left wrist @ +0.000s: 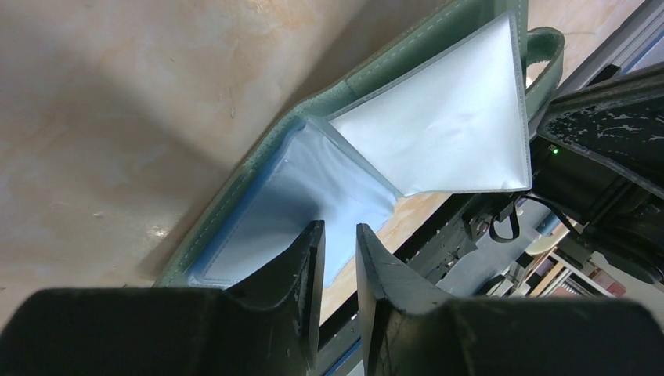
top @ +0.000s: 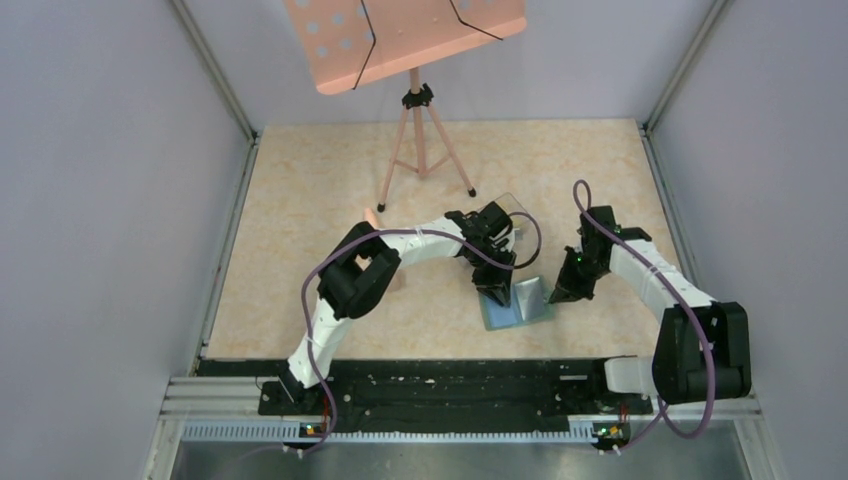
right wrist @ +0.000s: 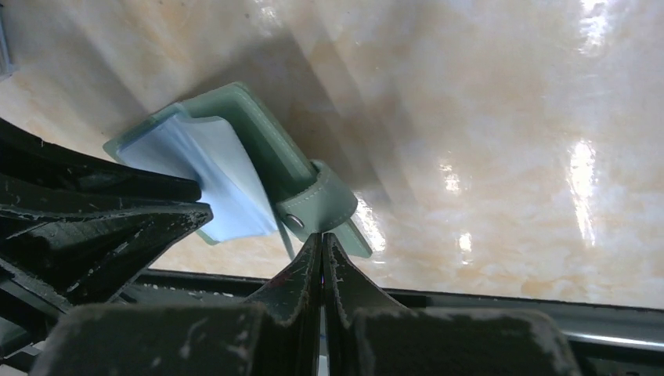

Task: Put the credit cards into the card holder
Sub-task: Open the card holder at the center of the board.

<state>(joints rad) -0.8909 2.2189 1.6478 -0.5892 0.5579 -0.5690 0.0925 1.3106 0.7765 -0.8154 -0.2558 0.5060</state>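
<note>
The left claw (top: pixel 497 292) hides part of the card holder (top: pixel 520 310), perhaps its sleeve mouths.

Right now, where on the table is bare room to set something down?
Far left, between left wall and tripod; far right, between tripod and right wall. Near centre is crowded: left gripper and right gripper meet at the card holder.

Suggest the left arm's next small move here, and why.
Probably lift the left pincer away from the card holder and head for a card: its jaws show a narrow gap with no card visible between them, while the holder already lies open, sleeves fanned, with the shut right pincer at its snap strap.
</note>
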